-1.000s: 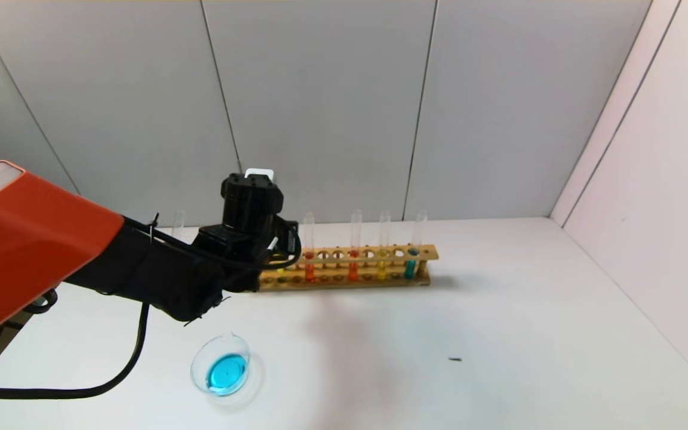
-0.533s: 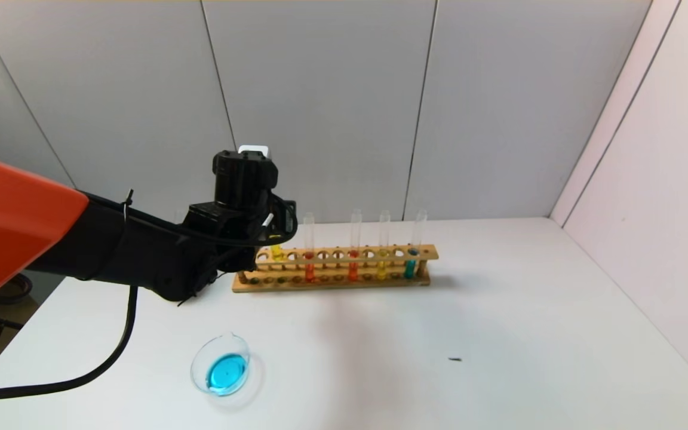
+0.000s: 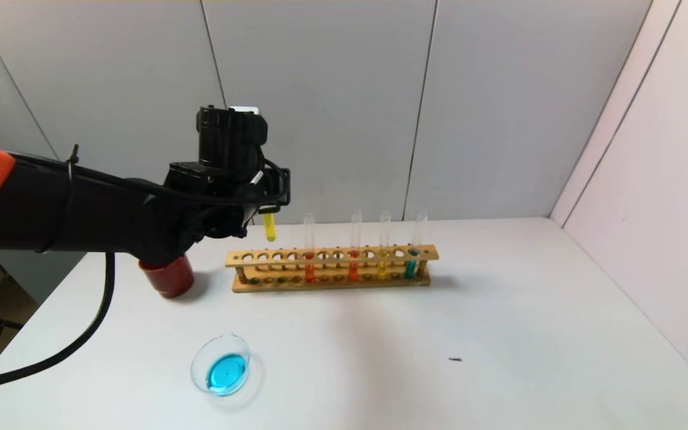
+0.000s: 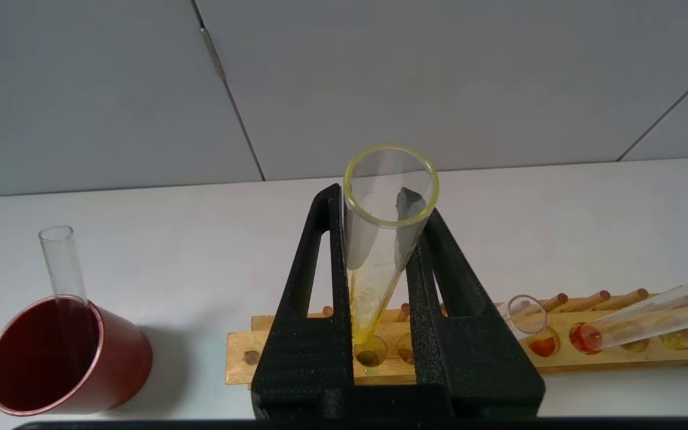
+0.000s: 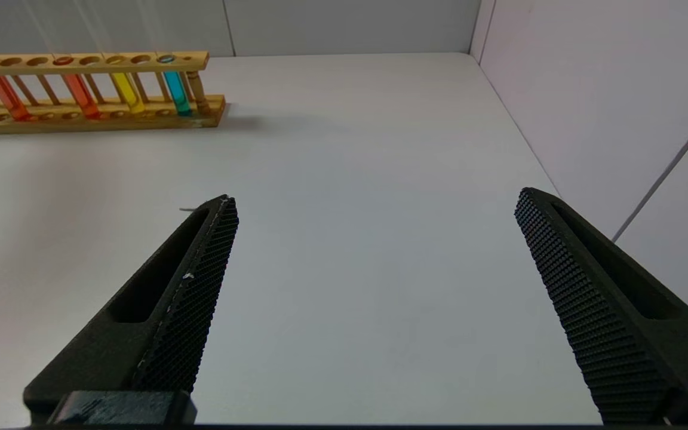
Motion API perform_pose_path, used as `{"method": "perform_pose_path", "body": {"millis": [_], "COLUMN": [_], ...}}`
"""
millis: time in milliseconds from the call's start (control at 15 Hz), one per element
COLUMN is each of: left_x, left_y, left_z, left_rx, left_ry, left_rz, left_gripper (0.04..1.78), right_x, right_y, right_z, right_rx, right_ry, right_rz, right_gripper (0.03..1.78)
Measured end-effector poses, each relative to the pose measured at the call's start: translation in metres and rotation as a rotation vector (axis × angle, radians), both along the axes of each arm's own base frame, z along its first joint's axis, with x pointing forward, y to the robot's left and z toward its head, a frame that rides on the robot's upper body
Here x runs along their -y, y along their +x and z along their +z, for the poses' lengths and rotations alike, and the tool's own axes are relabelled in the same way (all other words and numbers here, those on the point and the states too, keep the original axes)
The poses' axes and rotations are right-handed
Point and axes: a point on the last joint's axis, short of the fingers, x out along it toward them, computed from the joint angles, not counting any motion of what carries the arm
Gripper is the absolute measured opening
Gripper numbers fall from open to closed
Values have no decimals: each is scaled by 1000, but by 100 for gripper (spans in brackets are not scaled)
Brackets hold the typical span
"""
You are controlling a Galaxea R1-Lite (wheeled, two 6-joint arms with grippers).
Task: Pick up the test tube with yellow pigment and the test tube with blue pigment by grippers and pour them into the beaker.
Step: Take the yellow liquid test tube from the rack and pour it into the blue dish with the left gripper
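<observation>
above the left end of the wooden rack [image 3: 332, 269], the left end effector [image 3: 267, 210] is clamped on the test tube with yellow pigment [image 3: 269, 227], a slim clear glass tube held upright, its yellow-filled round bottom clear of the rack holes. nearer the robot on the white bench [image 3: 499, 334] stands the beaker [image 3: 222, 372], low and clear, with bright blue liquid pooled inside. a dark red cup [image 3: 168, 277] sits left of the rack. the right end effector [image 5: 374, 298] hangs wide apart over bare bench, holding nothing.
</observation>
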Motion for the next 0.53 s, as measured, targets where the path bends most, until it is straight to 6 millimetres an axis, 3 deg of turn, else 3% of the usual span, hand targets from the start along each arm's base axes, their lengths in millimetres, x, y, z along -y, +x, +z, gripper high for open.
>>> {"method": "perform_pose_path", "body": {"millis": [200, 533], "left_x": [-11, -42], "left_y": [-18, -63], "left_z": [19, 28], "left_rx": [-37, -132], "left_ry": [30, 186], "left_rz": [19, 61], "left_gripper": [31, 31], "right_x": [0, 0], "right_y": [0, 0], "right_z": [0, 0], "right_rx": [0, 0], "right_ry": [0, 0], "right_rz": [0, 0], "right_gripper": [170, 170]}}
